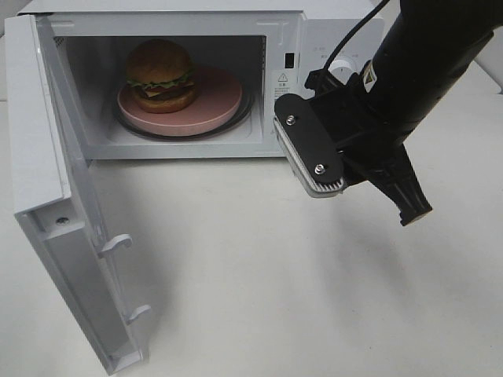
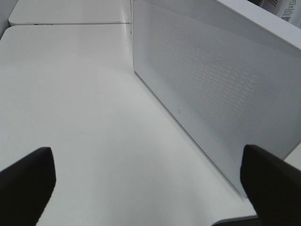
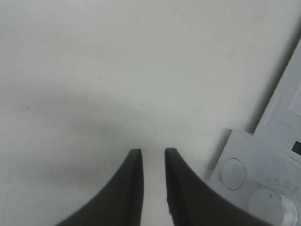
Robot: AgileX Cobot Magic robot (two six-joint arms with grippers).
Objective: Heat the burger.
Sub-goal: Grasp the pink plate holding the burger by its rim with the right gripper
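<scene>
The burger (image 1: 161,75), with a golden-brown bun, green lettuce and a dark patty, sits on a round pink plate (image 1: 216,110) inside the white microwave (image 1: 314,31). The microwave's door (image 1: 47,157) stands swung wide open to the left. My right gripper (image 1: 413,210) hangs over the table in front of the microwave's control panel, well outside the cavity. In the right wrist view the right gripper (image 3: 153,153) shows a narrow gap with only bare table between its fingers. My left gripper (image 2: 146,153) is spread wide and empty, beside the microwave's perforated open door (image 2: 211,80).
The white table (image 1: 275,275) stretches in front of the microwave. The open door's edge with two latch hooks (image 1: 118,245) juts toward the front left. The control panel with round knobs (image 3: 233,173) lies close to the right fingers.
</scene>
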